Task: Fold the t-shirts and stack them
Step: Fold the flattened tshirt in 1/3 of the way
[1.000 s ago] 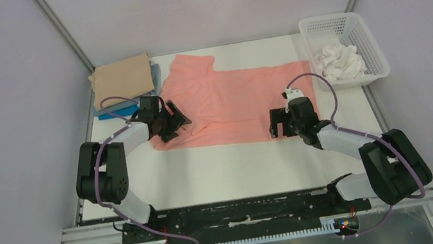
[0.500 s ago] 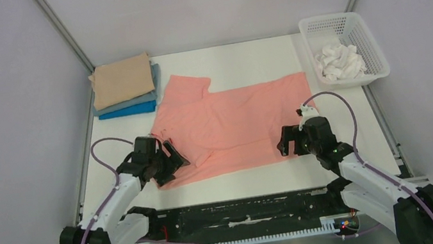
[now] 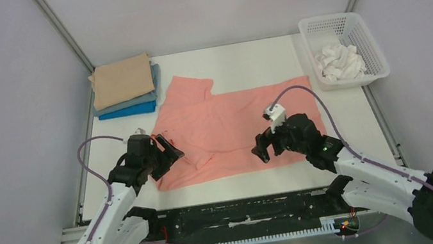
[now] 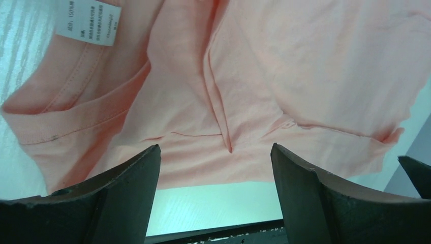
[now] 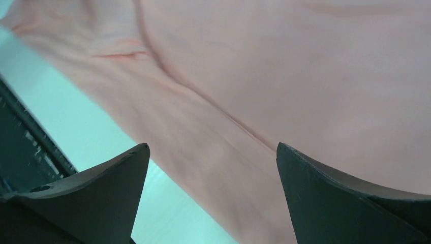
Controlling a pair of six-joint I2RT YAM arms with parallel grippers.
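Observation:
The salmon-pink t-shirt (image 3: 234, 126) lies spread flat mid-table, its neck end to the left. My left gripper (image 3: 169, 155) hovers open over the shirt's near left corner; in the left wrist view the left gripper (image 4: 214, 147) has nothing between its fingers (image 4: 127, 188), and the collar and white label (image 4: 86, 23) lie beyond. My right gripper (image 3: 265, 151) stands open above the shirt's near edge, and the right gripper (image 5: 212, 145) is empty too. Folded tan (image 3: 122, 79), grey-blue (image 3: 136, 99) and bright blue (image 3: 128, 110) t-shirts are stacked at the far left.
A white mesh basket (image 3: 341, 20) holding white cloth (image 3: 339, 61) stands at the far right corner. Bare white table (image 3: 255, 181) runs between the shirt's near edge and the black base rail (image 3: 247, 211). Grey walls enclose the table.
The pink shirt has shifted toward the near edge. Both grippers came back toward the near edge with it, and the right one then moved left along the shirt's near edge.

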